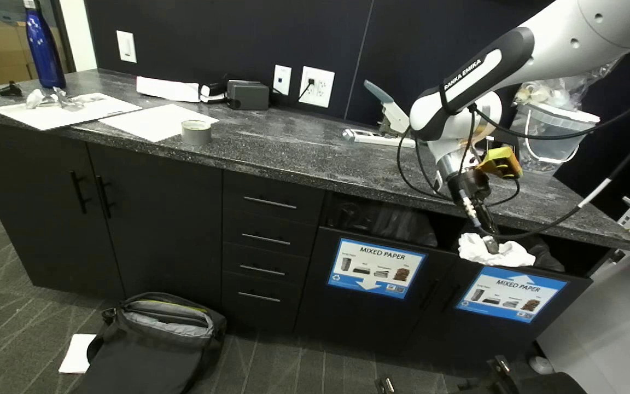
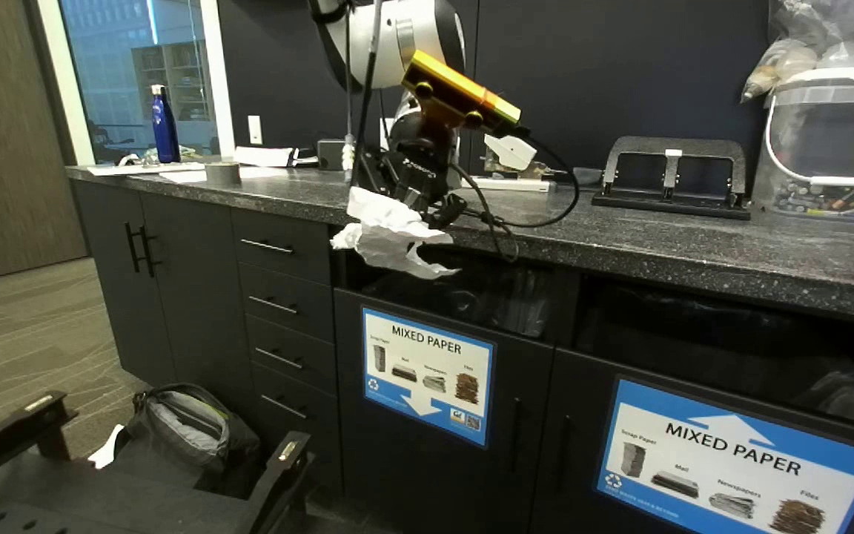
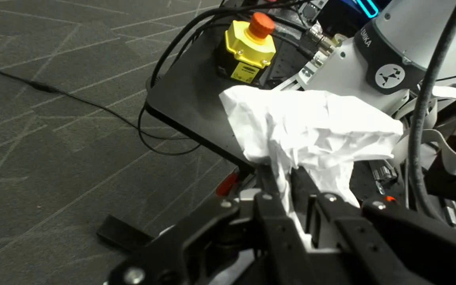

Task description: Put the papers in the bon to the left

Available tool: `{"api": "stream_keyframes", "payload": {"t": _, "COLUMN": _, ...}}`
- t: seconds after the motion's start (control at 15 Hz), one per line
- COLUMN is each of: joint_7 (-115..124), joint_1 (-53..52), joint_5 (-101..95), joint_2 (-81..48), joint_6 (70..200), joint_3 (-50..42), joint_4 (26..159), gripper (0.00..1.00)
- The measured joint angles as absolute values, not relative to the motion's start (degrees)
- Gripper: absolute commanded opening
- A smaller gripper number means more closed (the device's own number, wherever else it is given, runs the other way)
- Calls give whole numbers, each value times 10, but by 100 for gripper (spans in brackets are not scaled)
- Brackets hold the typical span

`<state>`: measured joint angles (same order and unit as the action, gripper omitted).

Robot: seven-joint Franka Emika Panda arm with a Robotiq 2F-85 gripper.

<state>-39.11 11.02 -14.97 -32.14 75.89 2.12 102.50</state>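
Nearest comes the end effector (image 3: 285, 174), its fingers (image 3: 268, 178) clamped on a fold of white, crumpled paper (image 3: 311, 130) that flares out past the tips. It hangs in the air: in an exterior view the paper (image 2: 394, 237) overlaps the front edge of the bench (image 2: 694, 245) and the opening of the left bin (image 2: 442, 475), and in an exterior view the paper (image 1: 493, 251) shows across the opening of the right bin (image 1: 484, 339). Whether it is over either bin I cannot tell. Beyond it in the wrist view lie a platform (image 3: 196, 111) bearing a yellow box (image 3: 251, 51) with a red button (image 3: 261, 24), the base of the arm (image 3: 341, 71), and grey carpet (image 3: 54, 158). Before the cupboards (image 1: 156, 219) a dark bag (image 1: 148, 358) gapes on the carpet, a white thing (image 1: 77, 354) just beside it. The two bins stand side by side under the bench, each with a blue MIXED PAPER label (image 1: 377, 268), the arrow pointing down on the left one and up on the right; plastic liners (image 1: 402, 224) show in their openings. On the bench a tape roll (image 1: 196, 133) sits near the front edge, just beside a flat sheet (image 1: 151, 121); another sheet (image 1: 47, 119) carries small things (image 1: 36, 98) too blurred to name. Farther back stand a stapler (image 1: 394, 117), a grey box (image 1: 248, 95), a hole punch (image 2: 668, 202) and a clear tub (image 2: 835, 137) with a plastic bag (image 2: 842, 33) above it. At the far end a blue bottle (image 2: 163, 127) stands upright; behind rises a dark wall (image 2: 620, 67) with sockets (image 1: 316, 86).
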Motion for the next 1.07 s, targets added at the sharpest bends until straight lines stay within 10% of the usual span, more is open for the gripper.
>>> {"api": "stream_keyframes", "payload": {"t": 1.07, "joint_7": -350, "joint_1": 114, "joint_5": 89, "joint_2": -209, "joint_6": 1266, "joint_3": 4, "joint_4": 1337, "gripper": 10}}
